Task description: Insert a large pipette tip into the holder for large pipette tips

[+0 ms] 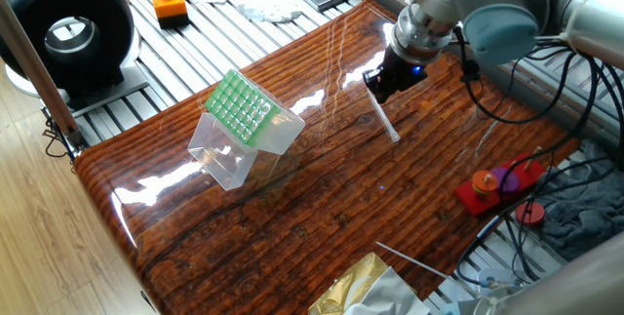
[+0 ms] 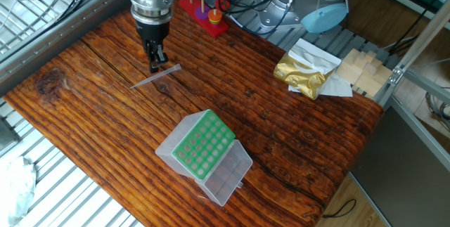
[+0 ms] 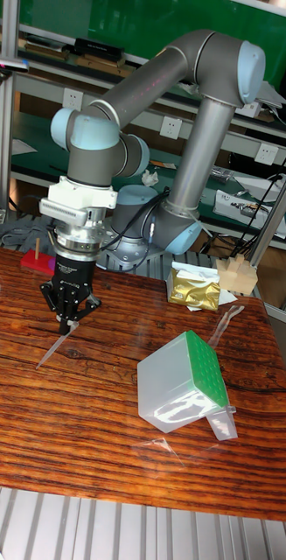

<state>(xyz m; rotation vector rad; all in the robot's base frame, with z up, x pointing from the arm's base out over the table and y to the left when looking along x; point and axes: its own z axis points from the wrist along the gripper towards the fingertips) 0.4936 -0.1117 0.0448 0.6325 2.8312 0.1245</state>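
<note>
The large pipette tip (image 1: pixel 384 119) lies flat on the wooden table, a slim translucent tube (image 2: pixel 156 76), also seen in the tall view (image 3: pixel 55 346). My gripper (image 1: pixel 375 88) points down several centimetres above the tip's middle. Its fingers meet in a narrow V (image 3: pixel 66 326), shut, with nothing visibly held between them. The holder for large pipette tips (image 1: pixel 244 112) stands tilted on the table with its green hole grid (image 2: pixel 204 145) facing up and sideways and its clear lid hinged open (image 3: pixel 188 378). It is well apart from the gripper.
A red peg toy (image 1: pixel 495 184) sits on the table at its edge near the tip. A gold foil bag (image 2: pixel 304 71) and wooden blocks (image 2: pixel 362 69) lie at the far corner. A black round device (image 1: pixel 66 30) and an orange button box (image 1: pixel 169 1) stand beyond the holder.
</note>
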